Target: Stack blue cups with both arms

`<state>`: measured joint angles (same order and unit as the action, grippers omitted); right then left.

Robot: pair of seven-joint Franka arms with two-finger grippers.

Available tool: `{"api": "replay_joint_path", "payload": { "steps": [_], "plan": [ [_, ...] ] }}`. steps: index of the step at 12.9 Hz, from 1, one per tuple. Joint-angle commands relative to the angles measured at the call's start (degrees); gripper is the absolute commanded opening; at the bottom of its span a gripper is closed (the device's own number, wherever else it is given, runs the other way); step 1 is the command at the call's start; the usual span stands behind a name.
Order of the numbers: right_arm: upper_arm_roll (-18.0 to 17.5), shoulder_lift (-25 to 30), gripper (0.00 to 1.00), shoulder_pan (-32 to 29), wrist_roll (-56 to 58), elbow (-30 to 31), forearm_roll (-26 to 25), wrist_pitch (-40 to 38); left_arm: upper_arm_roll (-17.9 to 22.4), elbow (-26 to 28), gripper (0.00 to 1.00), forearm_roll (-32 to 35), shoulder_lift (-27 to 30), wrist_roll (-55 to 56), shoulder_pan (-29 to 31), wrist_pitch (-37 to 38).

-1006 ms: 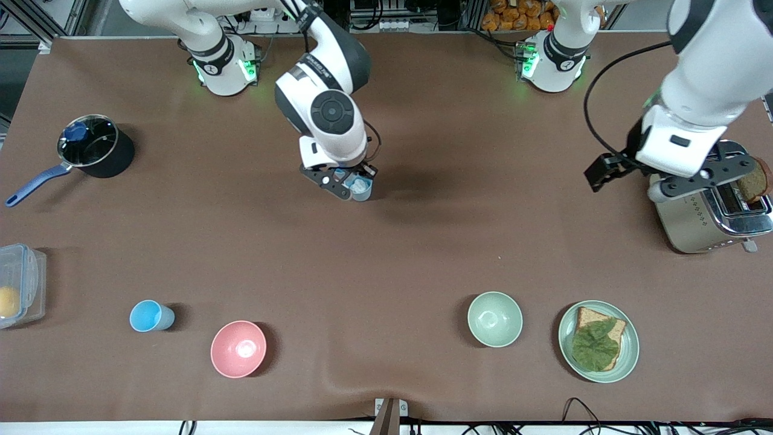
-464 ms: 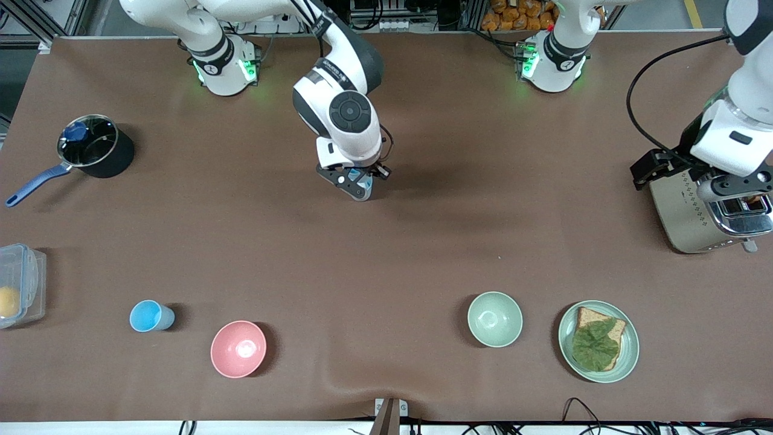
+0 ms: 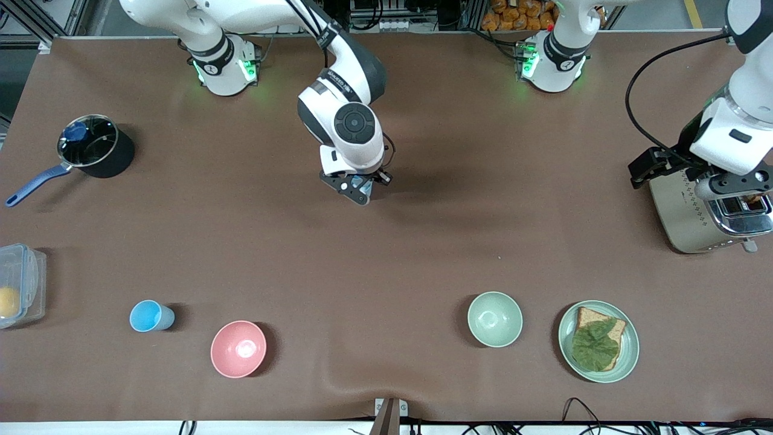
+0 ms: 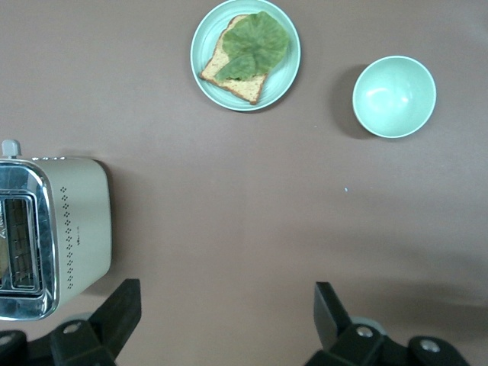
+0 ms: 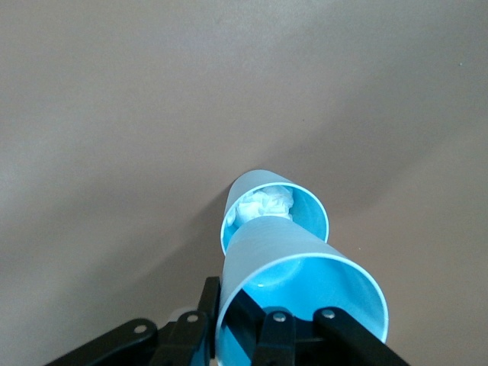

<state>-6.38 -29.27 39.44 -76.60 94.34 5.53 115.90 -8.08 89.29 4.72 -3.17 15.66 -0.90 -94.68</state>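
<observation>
My right gripper (image 3: pixel 360 186) is shut on the rim of a blue cup (image 5: pixel 305 293), one finger inside and one outside. It holds that cup tilted just above a second blue cup (image 5: pixel 268 207), which stands on the table mid-way along and has something white and crumpled inside. In the front view only a bit of blue (image 3: pixel 362 181) shows under the hand. A bright sky-blue cup (image 3: pixel 151 316) stands near the front camera toward the right arm's end. My left gripper (image 4: pixel 227 301) is open and empty, high beside the toaster (image 3: pixel 694 211).
A pink bowl (image 3: pixel 238 349), a pale green bowl (image 3: pixel 494 319) and a plate with toast and a leaf (image 3: pixel 598 341) stand near the front camera. A black saucepan (image 3: pixel 96 146) and a clear box (image 3: pixel 21 284) are at the right arm's end.
My right gripper with its cup has shifted a little toward the left arm's end, over the standing cup. My left arm swung toward its table end, then stayed still.
</observation>
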Motion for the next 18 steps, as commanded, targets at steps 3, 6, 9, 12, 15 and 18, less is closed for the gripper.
{"api": "replay_joint_path", "payload": {
  "steps": [3,6,9,12,15,18],
  "plan": [
    [0.7,-0.7,0.0,0.6,-0.3,-1.4,-1.4,-0.7,0.7,1.6,1.0,-3.6,1.8,-1.0,-1.1,-1.4],
    [0.7,-0.7,0.0,0.9,-0.2,-1.3,-3.0,-0.7,0.6,1.4,1.0,-3.1,1.8,-1.1,-0.8,-1.1],
    [0.7,-1.0,0.0,1.0,-0.1,-1.2,-3.2,-0.6,0.3,1.3,1.0,-2.8,1.9,-1.2,-0.4,-0.3],
    [0.7,-1.2,0.0,1.0,-0.2,-1.3,-3.8,-0.6,0.8,1.4,1.0,-2.9,2.5,-1.4,-0.4,2.3],
    [0.7,-1.2,0.0,1.0,-0.2,-1.3,-3.8,-0.6,1.0,1.3,1.0,-2.8,2.8,-1.3,-0.4,5.0],
    [0.6,-1.3,0.7,0.6,-0.7,-1.4,-2.8,-0.5,0.3,1.0,1.0,-2.8,3.3,-1.2,1.3,5.5]
  ]
}}
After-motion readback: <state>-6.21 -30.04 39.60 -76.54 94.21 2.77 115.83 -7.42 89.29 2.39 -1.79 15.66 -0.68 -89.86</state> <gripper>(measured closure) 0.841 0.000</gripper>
